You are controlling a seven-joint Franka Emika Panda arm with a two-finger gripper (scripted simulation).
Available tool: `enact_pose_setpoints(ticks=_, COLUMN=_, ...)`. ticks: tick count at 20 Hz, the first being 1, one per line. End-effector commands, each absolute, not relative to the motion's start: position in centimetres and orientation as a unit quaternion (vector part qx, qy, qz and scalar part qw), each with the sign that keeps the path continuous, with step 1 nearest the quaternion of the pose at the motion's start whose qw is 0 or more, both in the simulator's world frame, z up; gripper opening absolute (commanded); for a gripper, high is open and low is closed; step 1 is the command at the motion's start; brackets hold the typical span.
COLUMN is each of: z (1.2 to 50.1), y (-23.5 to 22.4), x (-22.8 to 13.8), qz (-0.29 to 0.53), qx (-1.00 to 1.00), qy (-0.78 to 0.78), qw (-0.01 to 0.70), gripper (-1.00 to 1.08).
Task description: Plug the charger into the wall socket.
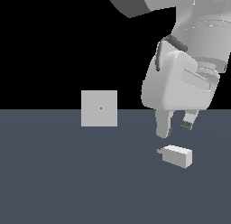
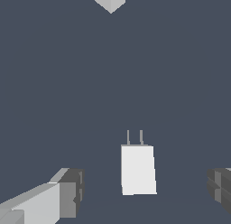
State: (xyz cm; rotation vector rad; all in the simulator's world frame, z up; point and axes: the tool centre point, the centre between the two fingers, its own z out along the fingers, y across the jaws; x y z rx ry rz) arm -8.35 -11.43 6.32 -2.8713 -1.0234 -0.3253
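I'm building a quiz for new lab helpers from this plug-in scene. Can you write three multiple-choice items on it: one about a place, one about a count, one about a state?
1. Where is the charger?
A. lying on the floor below the pincer
B. plugged into the wall socket
C. lifted in the air

2. How many prongs does the wrist view show on the charger?
A. none
B. two
C. four

3. What state is the pincer in?
A. shut on the charger
B. shut on nothing
C. open, touching nothing

Answers:
1 A: in the exterior view the block rests on the dark floor, apart from the square panel off to that view's left.
2 B: two thin pins stick out of one end.
3 C: the wrist view shows a finger on either side of the charger, with clear gaps between.
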Motion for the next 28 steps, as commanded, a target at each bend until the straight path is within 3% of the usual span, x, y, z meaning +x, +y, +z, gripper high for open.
enact_pose_setpoints(ticks=1, z=6.2, y=-11.5, x=-8.4, qz=-0.106, qx=-0.935, qy=-0.337, qw=0.038, gripper=1.0)
enact_pose_setpoints(ticks=23, z=1.2, y=-11.5, x=-8.4, qz=-0.106, qx=-0.935, qy=-0.337, qw=0.038, gripper=1.0)
enact_pose_setpoints(ticks=24, z=1.2, y=-11.5, x=-8.4, qz=-0.106, qx=-0.935, qy=-0.337, qw=0.038, gripper=-1.0)
enact_pose_setpoints(ticks=28, z=1.2, y=-11.5, x=-8.4, qz=-0.106, qx=-0.935, qy=-0.337, qw=0.038, gripper=-1.0)
